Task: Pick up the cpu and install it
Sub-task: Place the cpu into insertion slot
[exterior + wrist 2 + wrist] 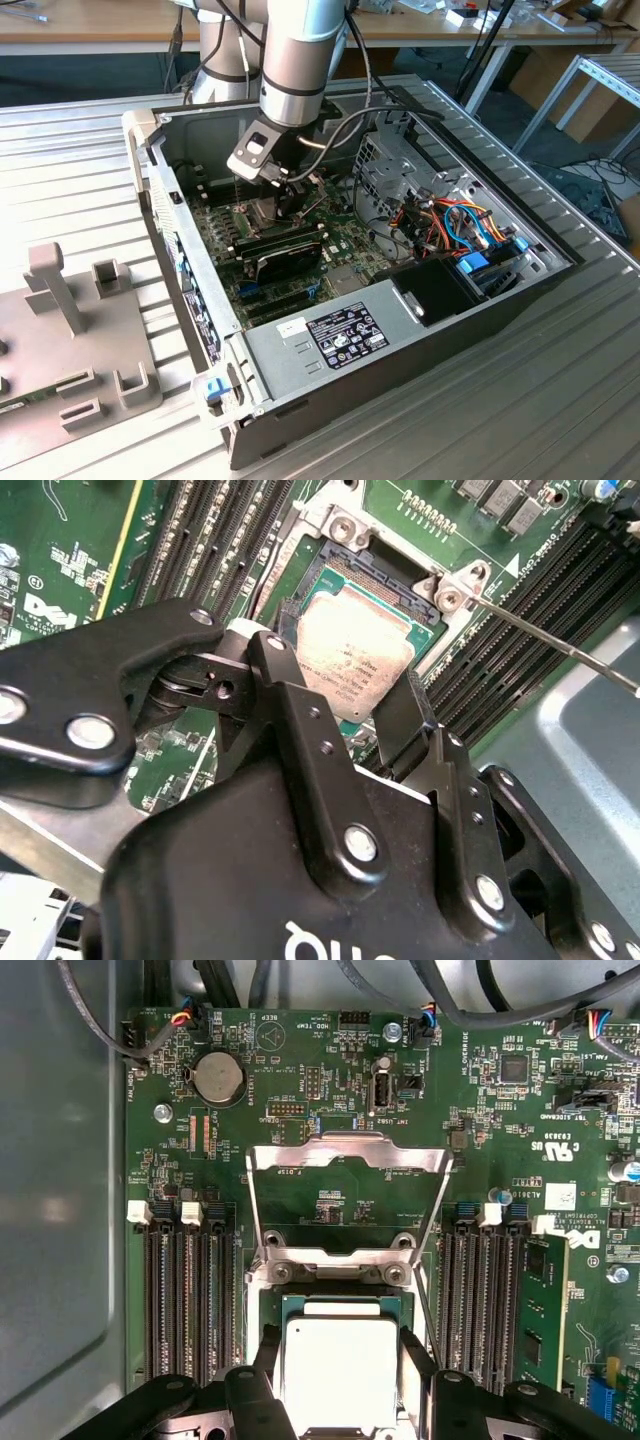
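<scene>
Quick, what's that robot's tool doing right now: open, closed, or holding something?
Tool: closed on the cpu, gripping it by two opposite edges.

The robot arm (300, 60) reaches down into the open computer case (500, 305), its gripper (285, 195) low over the case's green motherboard (218, 238); a grey fixture (60, 335) sits beside the case.

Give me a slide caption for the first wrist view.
Fingers clasp the cpu over the motherboard, beside the open metal frame.
</scene>
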Controlling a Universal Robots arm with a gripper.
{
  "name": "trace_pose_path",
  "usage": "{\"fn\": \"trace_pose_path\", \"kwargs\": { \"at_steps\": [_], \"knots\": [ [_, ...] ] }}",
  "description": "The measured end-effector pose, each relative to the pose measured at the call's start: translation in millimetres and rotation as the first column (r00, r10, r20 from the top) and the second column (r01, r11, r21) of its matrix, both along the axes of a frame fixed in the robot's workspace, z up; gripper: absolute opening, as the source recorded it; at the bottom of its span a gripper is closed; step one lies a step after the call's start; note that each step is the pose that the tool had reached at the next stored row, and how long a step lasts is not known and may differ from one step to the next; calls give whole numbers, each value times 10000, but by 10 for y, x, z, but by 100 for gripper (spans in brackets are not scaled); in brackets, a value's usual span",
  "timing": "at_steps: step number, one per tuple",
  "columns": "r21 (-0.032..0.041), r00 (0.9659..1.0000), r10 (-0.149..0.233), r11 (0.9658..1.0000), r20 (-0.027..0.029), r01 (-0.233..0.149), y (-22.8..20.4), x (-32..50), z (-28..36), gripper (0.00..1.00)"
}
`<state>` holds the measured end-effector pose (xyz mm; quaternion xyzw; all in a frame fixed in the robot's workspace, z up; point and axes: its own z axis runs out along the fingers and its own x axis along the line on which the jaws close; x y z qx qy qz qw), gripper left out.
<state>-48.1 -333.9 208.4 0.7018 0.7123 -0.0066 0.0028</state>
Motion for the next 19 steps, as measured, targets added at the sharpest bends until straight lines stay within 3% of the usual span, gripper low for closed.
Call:
{"fn": "trace_pose_path", "kwargs": {
  "at_steps": [19],
  "knots": [
    [2, 10000, 0, 10000, 1, 0, 0, -14, -92, 55]
  ]
}}
